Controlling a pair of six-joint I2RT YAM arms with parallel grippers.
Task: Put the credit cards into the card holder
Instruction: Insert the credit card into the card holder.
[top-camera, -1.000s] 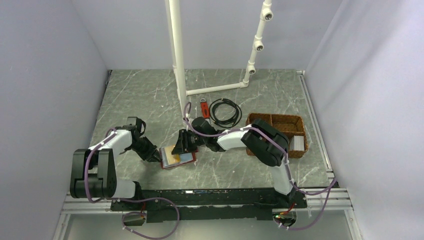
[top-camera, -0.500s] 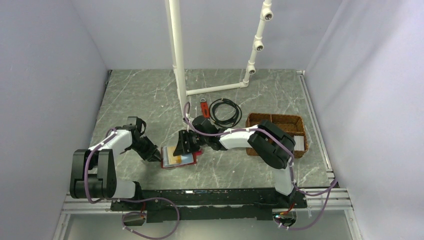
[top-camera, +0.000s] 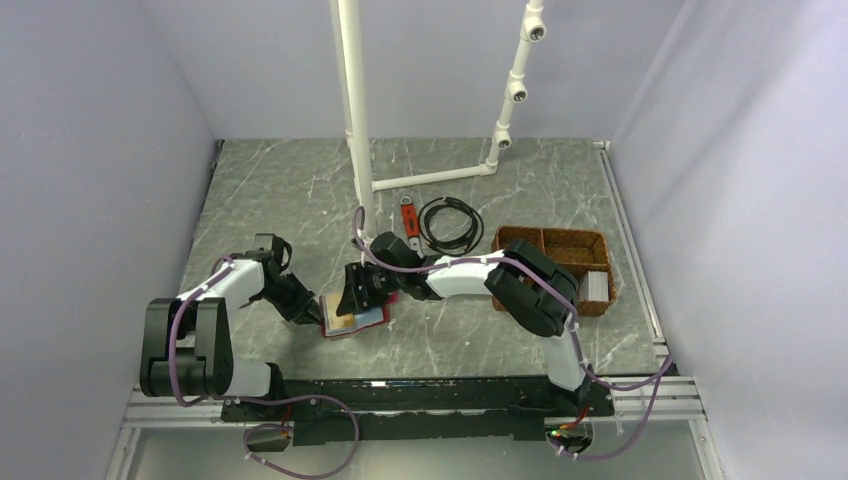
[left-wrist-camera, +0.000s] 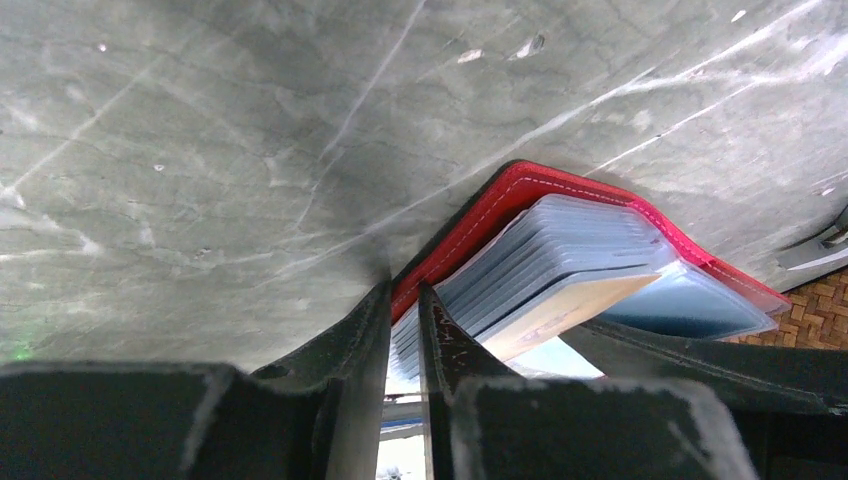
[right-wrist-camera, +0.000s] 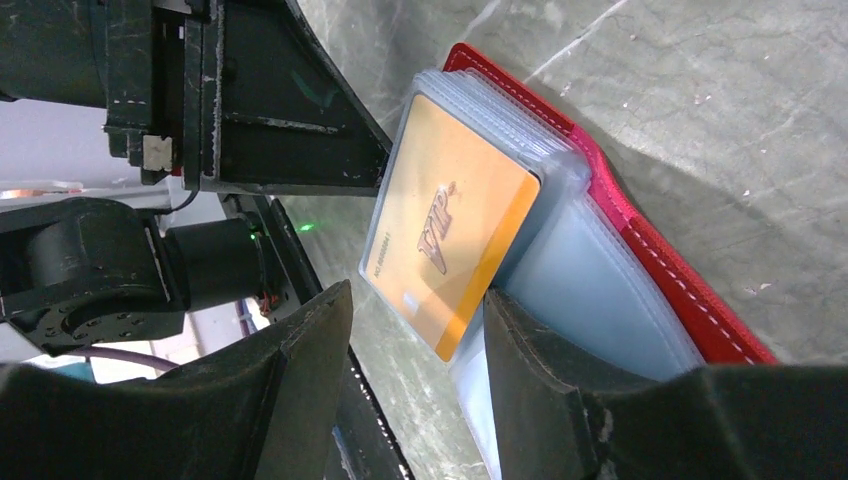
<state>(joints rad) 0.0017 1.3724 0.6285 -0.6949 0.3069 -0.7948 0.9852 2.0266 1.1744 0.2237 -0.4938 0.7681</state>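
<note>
The red card holder (top-camera: 364, 322) lies open on the table, its stack of clear pockets (left-wrist-camera: 590, 235) facing up inside the red cover (right-wrist-camera: 690, 300). An orange card marked VIP (right-wrist-camera: 450, 225) sits partway in the top pocket, one corner sticking out; it also shows in the left wrist view (left-wrist-camera: 560, 310). My left gripper (top-camera: 311, 312) is shut on the holder's left edge (left-wrist-camera: 403, 295). My right gripper (top-camera: 352, 298) is open (right-wrist-camera: 418, 295), its fingers either side of the card's free corner, not pinching it. Pale cards (top-camera: 596, 287) lie in the woven tray.
A brown woven divided tray (top-camera: 548, 236) stands at the right. A black cable coil (top-camera: 450, 223) and a small red tool (top-camera: 408, 215) lie behind the wallet. A white pipe frame (top-camera: 357, 120) rises at the back middle.
My right gripper has barely moved over the card holder. The left gripper has kept its hold on the holder's edge.
</note>
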